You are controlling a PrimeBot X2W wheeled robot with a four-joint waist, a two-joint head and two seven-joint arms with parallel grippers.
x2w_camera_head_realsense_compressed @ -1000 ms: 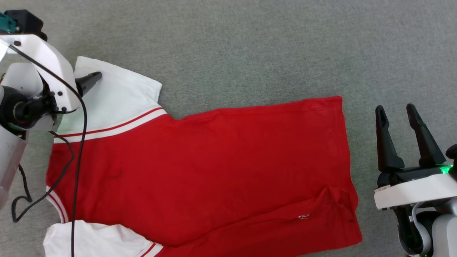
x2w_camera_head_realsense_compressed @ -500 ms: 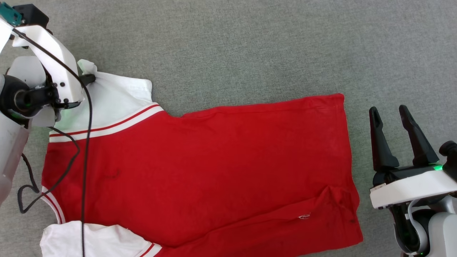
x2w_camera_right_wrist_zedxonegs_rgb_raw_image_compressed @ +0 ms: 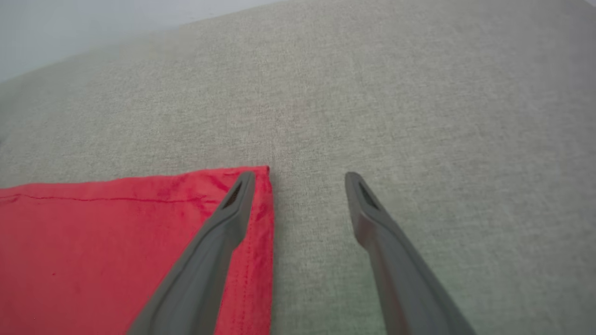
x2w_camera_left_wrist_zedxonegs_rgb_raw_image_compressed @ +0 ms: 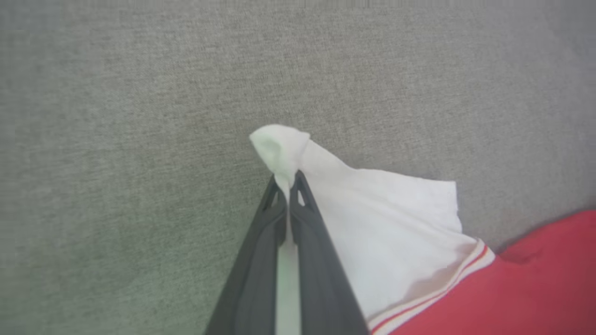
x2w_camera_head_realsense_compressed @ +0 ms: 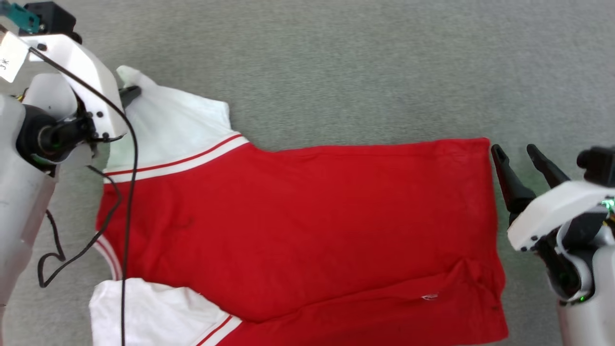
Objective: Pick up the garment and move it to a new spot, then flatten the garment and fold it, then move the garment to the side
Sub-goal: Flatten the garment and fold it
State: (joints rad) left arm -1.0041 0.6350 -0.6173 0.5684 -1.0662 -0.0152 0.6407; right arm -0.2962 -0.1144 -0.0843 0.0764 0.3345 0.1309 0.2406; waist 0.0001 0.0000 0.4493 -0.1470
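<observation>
Grey woven carpet lies beneath everything. On it the red jersey shirt with white short sleeves and striped trim lies spread flat, hem toward 3 o'clock. My left claw is clenched on the far white sleeve, pinching its corner into a peak at 10 o'clock. My right claw is released, with 1 of its 2 fingers over the hem's far corner at 3 o'clock.

Indoor robot test area, probably a laboratory; the room type cannot be fixed more closely. Evidence: a plain grey woven covering under the garment, a pale wall strip at its far edge, and a loose black cable and paper tag on the left arm.
</observation>
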